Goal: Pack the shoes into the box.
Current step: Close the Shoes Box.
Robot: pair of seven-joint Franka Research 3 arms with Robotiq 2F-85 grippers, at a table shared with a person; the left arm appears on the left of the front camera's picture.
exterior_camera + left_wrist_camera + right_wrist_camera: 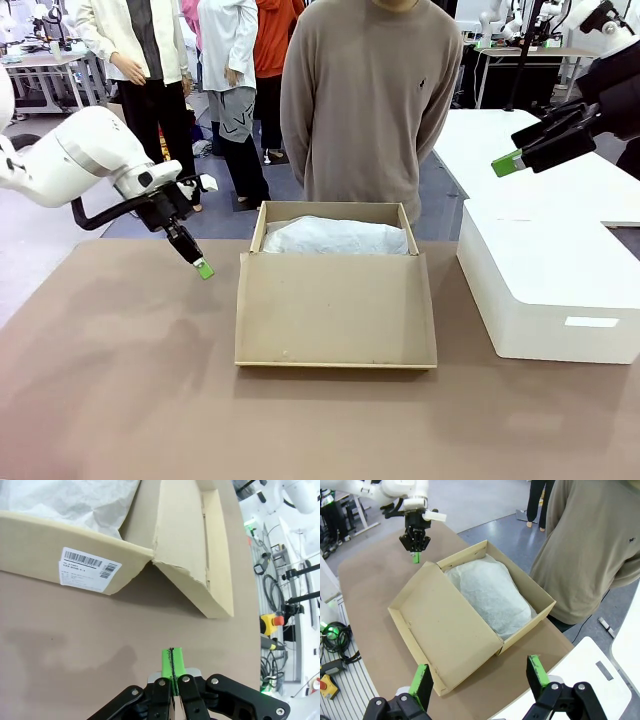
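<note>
On the table, the box [336, 300] lid open, left gripper [204, 268] jaws pressed together, right gripper [478, 676] jaws wide, empty.

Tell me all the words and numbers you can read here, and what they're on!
White sticker on the side of the cardboard shoebox: a barcode and lines of small print, too small to read.
Small dark mark on the person's sweater: too small to read.
No other text can be read.

Box [336, 310] sat frame centre, flap open, tissue paper [336, 238] inside; left gripper [204, 268] closed beside it, mid-left.
</note>
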